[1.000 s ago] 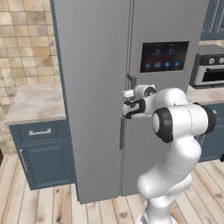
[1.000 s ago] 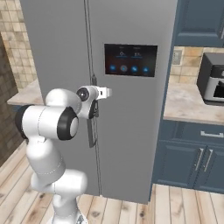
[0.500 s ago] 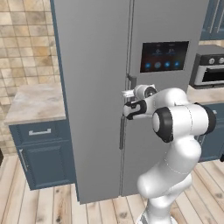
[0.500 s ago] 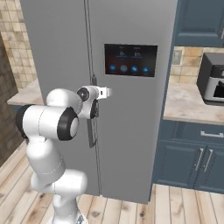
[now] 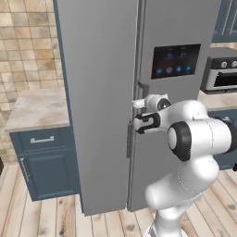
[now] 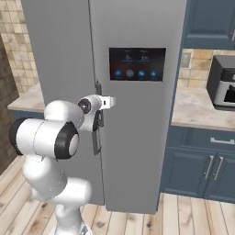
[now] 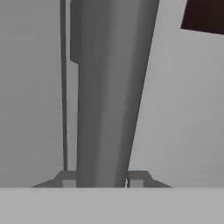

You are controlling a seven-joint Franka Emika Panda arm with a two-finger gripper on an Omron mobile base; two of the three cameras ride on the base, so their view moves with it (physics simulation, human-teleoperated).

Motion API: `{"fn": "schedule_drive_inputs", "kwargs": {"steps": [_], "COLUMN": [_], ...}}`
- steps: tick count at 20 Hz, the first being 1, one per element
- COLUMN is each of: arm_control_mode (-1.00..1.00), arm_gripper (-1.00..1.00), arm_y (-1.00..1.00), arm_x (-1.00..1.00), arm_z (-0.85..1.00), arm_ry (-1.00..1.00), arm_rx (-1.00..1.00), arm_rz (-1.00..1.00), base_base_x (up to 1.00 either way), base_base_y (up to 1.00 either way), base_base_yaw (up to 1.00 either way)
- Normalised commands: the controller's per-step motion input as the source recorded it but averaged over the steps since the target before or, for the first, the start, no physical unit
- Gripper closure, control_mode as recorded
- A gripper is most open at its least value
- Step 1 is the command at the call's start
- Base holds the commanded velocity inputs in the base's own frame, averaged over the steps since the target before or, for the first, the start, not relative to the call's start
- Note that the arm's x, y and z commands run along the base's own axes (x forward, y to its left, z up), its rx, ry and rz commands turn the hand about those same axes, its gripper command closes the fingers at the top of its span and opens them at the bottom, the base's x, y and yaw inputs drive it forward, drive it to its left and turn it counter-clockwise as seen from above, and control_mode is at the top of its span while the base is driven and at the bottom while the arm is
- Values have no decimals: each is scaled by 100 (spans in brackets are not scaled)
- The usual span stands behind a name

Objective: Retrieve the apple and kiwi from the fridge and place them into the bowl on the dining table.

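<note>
The grey two-door fridge stands right in front of me, its black dispenser panel on the right door, which is slightly open. My gripper is at the door seam at mid height, shut on the right door's dark vertical handle. In the hand view the handle runs up between the two fingertips, which touch it on both sides. The right base view shows the gripper against the fridge below the panel. Apple, kiwi, bowl and dining table are out of view.
A stone-topped counter over blue cabinets adjoins the fridge on the left. To the right is another counter with a microwave on it. Wooden floor lies in front.
</note>
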Motion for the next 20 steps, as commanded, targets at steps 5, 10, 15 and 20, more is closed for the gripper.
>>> {"fn": "schedule_drive_inputs", "kwargs": {"steps": [5, 10, 15, 20], "arm_control_mode": [-100, -100, -100, -100], "arm_gripper": [100, 100, 100, 100], "arm_y": [-28, -44, -64, -65], "arm_x": [-99, -89, -83, -73], "arm_z": [39, 55, 62, 66], "arm_ry": [-2, 3, 16, 23], "arm_rx": [0, 0, -1, -2], "arm_rz": [0, 0, 0, 0], "base_base_x": [0, 0, 0, 0], "base_base_y": [0, 0, 0, 0], "base_base_yaw": [0, 0, 0, 0]}}
